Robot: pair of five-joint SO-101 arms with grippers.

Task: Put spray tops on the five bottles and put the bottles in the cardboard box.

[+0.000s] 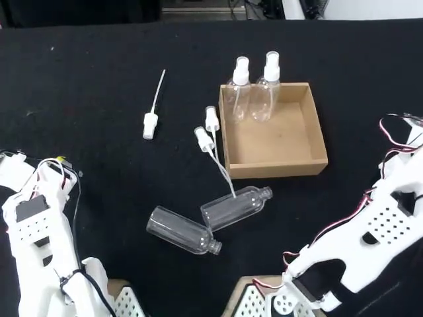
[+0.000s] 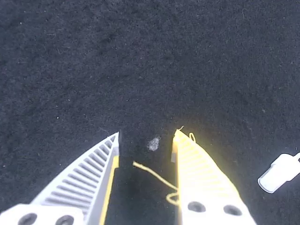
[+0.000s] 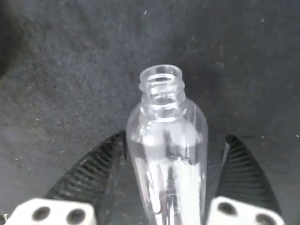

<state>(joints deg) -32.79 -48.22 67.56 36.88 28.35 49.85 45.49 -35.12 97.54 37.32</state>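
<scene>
Two clear bottles with white spray tops [image 1: 252, 92] stand against the far wall of the cardboard box [image 1: 277, 168]. Two uncapped bottles lie on the black cloth in front of the box, one [image 1: 236, 206] with its neck toward the box, the other [image 1: 184, 230] beside it. Three loose spray tops lie left of the box: one [image 1: 151, 124] apart, two [image 1: 207, 129] close together. My right gripper [image 3: 174, 137] is closing around a third uncapped bottle [image 3: 165, 117], neck pointing away. My left gripper [image 2: 145, 138] is open over bare cloth, with a spray top [image 2: 279, 172] off to its side.
The left arm [image 1: 36, 231] sits at the near left corner and the right arm [image 1: 380, 228] at the near right, both back from the bottles. Loose wires run along both arms. A thin yellow thread [image 2: 154, 176] hangs between the left fingers.
</scene>
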